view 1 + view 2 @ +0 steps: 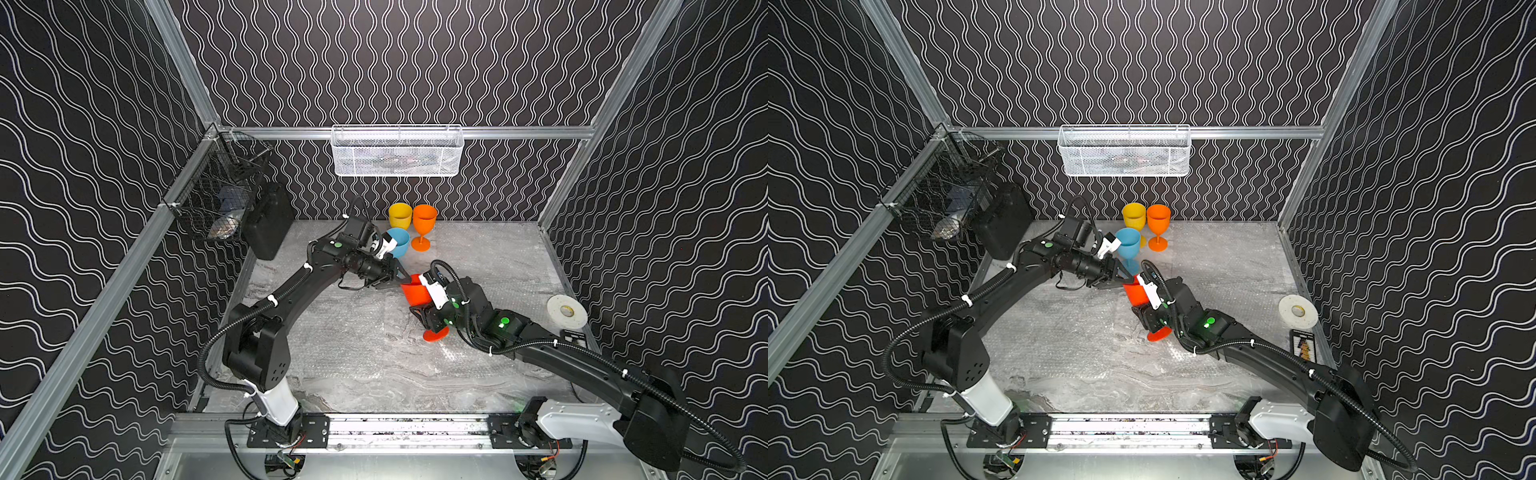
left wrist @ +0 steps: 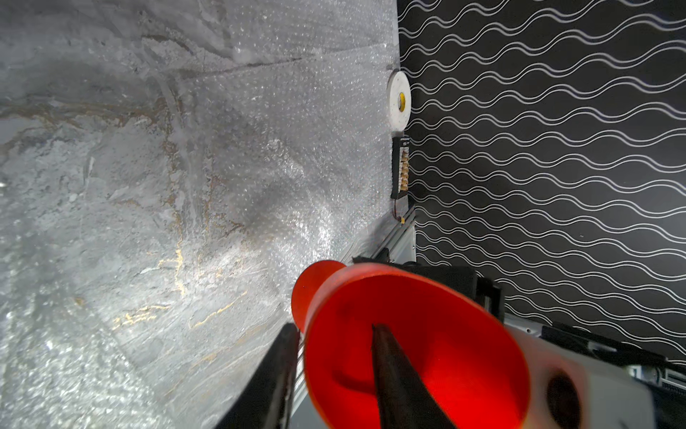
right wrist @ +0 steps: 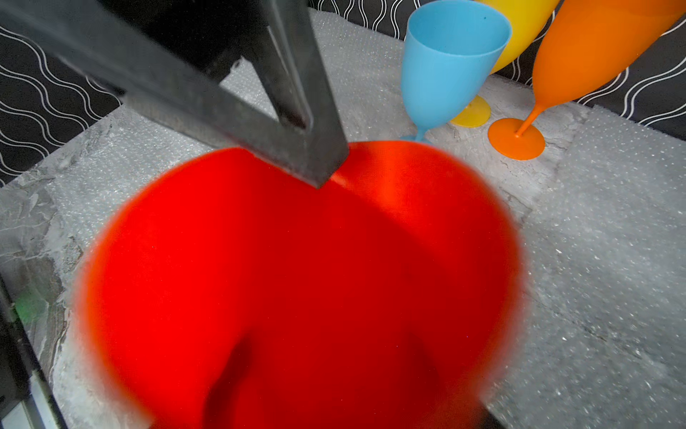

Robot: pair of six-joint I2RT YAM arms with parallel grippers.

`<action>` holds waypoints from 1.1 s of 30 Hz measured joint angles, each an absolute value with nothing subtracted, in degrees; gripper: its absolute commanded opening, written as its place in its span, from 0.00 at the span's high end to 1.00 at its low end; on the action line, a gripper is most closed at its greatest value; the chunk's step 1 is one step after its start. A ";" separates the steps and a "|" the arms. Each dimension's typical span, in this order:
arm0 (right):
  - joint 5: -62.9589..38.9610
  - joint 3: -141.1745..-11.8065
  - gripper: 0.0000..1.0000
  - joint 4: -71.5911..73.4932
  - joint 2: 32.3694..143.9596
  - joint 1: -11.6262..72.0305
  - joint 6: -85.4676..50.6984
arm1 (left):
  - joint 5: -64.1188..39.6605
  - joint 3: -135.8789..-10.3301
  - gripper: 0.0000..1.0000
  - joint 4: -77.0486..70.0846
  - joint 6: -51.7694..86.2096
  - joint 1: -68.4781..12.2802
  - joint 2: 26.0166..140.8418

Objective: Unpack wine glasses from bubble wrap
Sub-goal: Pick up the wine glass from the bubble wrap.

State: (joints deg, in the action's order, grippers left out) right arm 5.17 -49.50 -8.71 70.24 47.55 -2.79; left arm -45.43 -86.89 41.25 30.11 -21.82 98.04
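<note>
The red wine glass (image 1: 415, 293) (image 3: 297, 278) hangs tilted above the table, its foot (image 1: 435, 334) toward the front. My right gripper (image 1: 426, 309) is shut on its lower bowl; in the right wrist view the fingers show only as dark shapes through the red. My left gripper (image 1: 405, 279) (image 2: 333, 327) is open and straddles the rim, one finger inside the bowl (image 2: 427, 334), one outside with a thin gap. The blue (image 1: 400, 243), yellow (image 1: 400, 214) and orange (image 1: 424, 218) wine glasses stand upright at the back. Flat sheets of bubble wrap (image 1: 345, 345) (image 2: 278, 148) lie on the table.
A white mesh basket (image 1: 397, 151) hangs on the back wall. A black wire basket (image 1: 220, 195) and a black case (image 1: 268, 224) are at the left. At the table's right edge lie a white tape roll (image 1: 566, 310) and a small black card (image 1: 575, 334).
</note>
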 measured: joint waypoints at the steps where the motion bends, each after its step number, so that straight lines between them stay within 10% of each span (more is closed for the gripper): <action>1: 5.15 -49.50 0.52 -8.71 70.32 47.68 -2.76 | -45.39 -87.09 0.65 42.11 29.61 -21.82 98.24; 33: 5.34 -50.09 0.44 -7.75 74.67 49.28 0.12 | -39.97 -89.10 1.00 51.44 21.06 -21.71 98.94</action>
State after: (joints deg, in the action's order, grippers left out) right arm 5.34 -50.09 -7.75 74.67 49.28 0.12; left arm -39.97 -89.10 51.44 21.06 -21.71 98.94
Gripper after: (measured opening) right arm 0.633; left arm 0.075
